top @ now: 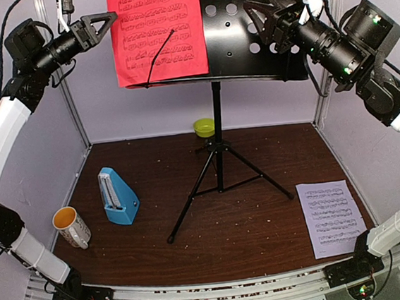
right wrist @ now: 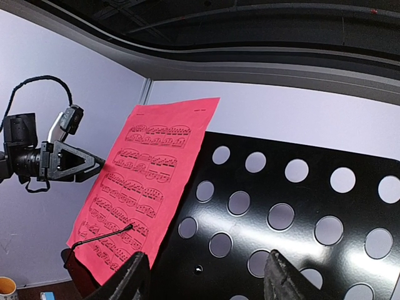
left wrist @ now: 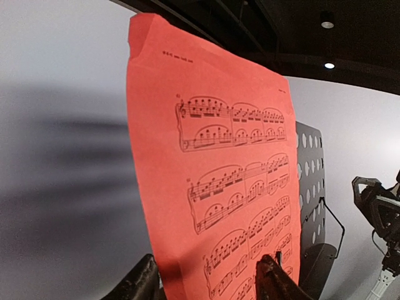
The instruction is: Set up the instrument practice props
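1. Red paper music sheet (top: 156, 30): stood upright on the left half of the desk of the black perforated-metal music stand (top: 245, 25), a thin black wire retainer (top: 162, 54) lying across its lower part. Its left edge was just beside the left pincer (top: 106, 21).
2. Left pincer: fingers (left wrist: 140, 284) apart and clamped on nothing, the red sheet ahead of them. The arm was raised high and bent over, forearm reaching right.
3. Right pincer (top: 262, 23): fingers (right wrist: 131, 278) apart, facing the bare holed right half of the desk and close to it. The arm was raised and folded back leftward.
4. Stand's tripod legs (top: 221, 183): at the middle of the brown wooden surface (top: 263, 215).
5. White paper music sheet (top: 330, 217): flat near the front-right corner.
6. Small blue pyramid metronome (top: 118, 195): upright near the left edge.
7. White mug with yellow inside (top: 71, 226): near the front-left corner.
8. Small lime-green bowl (top: 204, 127): at the far edge, behind the stand's legs.
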Controlling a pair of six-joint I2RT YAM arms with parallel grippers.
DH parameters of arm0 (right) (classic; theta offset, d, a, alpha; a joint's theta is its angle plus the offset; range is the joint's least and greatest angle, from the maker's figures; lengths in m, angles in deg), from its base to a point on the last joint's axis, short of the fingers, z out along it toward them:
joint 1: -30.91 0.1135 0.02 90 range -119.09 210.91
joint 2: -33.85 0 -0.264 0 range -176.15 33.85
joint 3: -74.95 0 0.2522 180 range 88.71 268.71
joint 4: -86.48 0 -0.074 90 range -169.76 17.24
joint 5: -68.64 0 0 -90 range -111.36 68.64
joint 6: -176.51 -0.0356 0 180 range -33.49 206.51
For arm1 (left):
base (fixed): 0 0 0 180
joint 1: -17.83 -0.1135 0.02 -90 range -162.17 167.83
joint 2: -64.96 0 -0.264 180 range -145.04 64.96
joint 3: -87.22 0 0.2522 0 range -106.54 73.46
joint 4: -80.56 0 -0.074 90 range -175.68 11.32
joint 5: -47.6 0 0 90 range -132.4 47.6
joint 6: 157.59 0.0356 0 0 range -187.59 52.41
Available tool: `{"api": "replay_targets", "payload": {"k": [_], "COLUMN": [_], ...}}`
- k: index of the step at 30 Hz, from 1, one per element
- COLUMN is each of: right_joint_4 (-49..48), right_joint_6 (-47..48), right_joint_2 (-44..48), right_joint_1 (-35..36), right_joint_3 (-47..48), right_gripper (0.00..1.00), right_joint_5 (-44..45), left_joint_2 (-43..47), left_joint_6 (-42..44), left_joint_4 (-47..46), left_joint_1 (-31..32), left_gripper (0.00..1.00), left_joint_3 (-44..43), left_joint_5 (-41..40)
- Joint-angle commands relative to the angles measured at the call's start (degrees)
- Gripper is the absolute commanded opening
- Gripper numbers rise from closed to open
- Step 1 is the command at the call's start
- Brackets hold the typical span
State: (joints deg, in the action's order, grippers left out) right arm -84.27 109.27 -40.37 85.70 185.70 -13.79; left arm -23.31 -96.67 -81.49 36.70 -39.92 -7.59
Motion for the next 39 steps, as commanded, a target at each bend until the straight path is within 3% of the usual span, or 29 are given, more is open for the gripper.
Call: {"api": "replay_targets", "payload": {"k": [1,17,21,28,33,39], "right_joint_4": [-0.43,-0.15,-0.08,2.48,7.85,22.14], "right_joint_6": [0.27,-0.32,-0.86,-3.78,-9.38,-25.09], "right_joint_2": [-0.1,0.52,0.85,3.18,6.53,12.63], "right_joint_1": [0.26,0.28,0.24,0.3,0.18,-1.16], "right_joint_3": [0.13,-0.4,-0.4,-1.02,-2.11,-4.58], "right_gripper": [0.63,0.63,0.63,0.66,0.69,0.79], "right_joint_5": [0.29,0.68,0.99,4.06,9.92,21.88], "left_joint_2": [-1.41,-1.82,-0.24,4.77,9.18,17.64], "left_joint_6": [-0.3,5.82,8.85,10.18,10.96,10.12], "left_joint_4": [-2.67,3.88,7.91,8.93,10.66,11.33], "left_joint_1": [0.84,3.59,3.26,0.27,-1.24,-1.59], "left_gripper": [0.54,0.53,0.64,0.97,0.98,0.98], "left_joint_3": [-2.86,-5.57,-5.74,-1.85,1.44,13.23], "left_joint_5": [1.64,-0.98,-5.25,-10.31,-13.47,-16.45]}}
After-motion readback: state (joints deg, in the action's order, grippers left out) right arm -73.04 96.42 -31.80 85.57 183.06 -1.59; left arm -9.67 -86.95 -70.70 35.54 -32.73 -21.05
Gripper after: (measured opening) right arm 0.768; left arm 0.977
